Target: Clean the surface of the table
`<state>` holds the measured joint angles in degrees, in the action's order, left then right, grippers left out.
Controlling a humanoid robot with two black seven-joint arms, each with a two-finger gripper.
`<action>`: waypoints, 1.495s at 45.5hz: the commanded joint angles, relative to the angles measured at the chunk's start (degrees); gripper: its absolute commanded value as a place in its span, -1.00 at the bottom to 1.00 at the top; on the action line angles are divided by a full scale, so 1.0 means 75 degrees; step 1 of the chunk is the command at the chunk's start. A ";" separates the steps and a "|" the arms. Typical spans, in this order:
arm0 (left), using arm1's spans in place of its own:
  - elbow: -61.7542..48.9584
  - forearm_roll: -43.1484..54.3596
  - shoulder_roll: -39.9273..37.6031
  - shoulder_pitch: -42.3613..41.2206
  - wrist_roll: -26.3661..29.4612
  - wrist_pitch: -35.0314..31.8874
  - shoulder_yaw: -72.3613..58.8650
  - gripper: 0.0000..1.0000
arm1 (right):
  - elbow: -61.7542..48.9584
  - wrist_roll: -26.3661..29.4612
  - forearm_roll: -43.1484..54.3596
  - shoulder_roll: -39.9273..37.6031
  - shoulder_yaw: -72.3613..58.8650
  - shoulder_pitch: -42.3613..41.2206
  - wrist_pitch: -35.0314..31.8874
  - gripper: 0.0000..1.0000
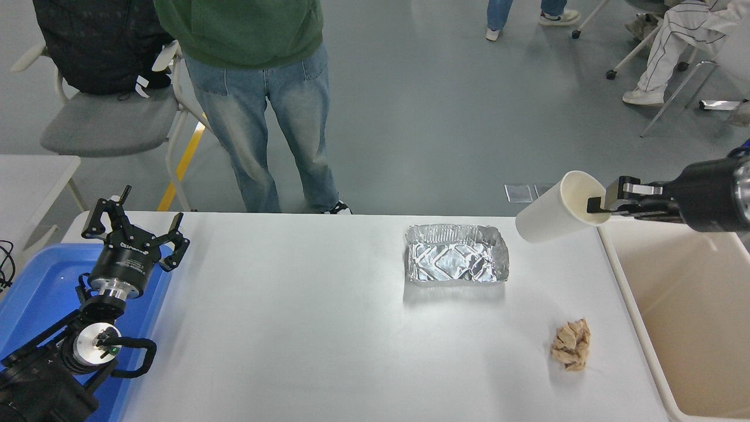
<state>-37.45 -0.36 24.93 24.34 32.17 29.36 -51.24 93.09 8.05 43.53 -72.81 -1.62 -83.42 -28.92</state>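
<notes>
Both arms are black. The left arm (88,310) has silver collars, white lettering and a looping black cable. The right arm (712,196) ends in a silver-trimmed tool (597,201).

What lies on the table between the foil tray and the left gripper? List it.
Nothing: in the head view the table is bare between the foil tray and the left gripper.

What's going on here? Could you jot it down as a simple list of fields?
Right gripper: pinching the rim of a white paper cup, held tilted in the air near the table's far right corner
Left gripper: open, parked over the blue bin
On the table surface: foil tray, crumpled brown paper
Beside table: cream tub
</notes>
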 commanded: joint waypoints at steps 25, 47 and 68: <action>0.0001 0.0001 0.0005 0.0000 0.0000 0.0000 0.0012 0.98 | -0.3130 -0.1518 -0.0004 -0.0817 -0.0054 0.1184 0.0339 -1.00; 0.0001 0.0001 -0.0007 0.0000 0.0012 0.0000 0.0012 0.98 | -0.7055 -0.2960 -0.0051 0.1491 0.0075 0.4278 0.1652 -1.00; 0.0001 0.0001 -0.0007 0.0000 0.0012 0.0000 0.0012 0.98 | -1.1425 -0.3194 -0.0379 0.4268 0.0005 0.6013 0.2660 -1.00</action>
<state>-37.46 -0.36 24.94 24.34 32.22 29.35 -51.15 27.52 -14.15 41.33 -53.42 -1.11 -44.67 -11.87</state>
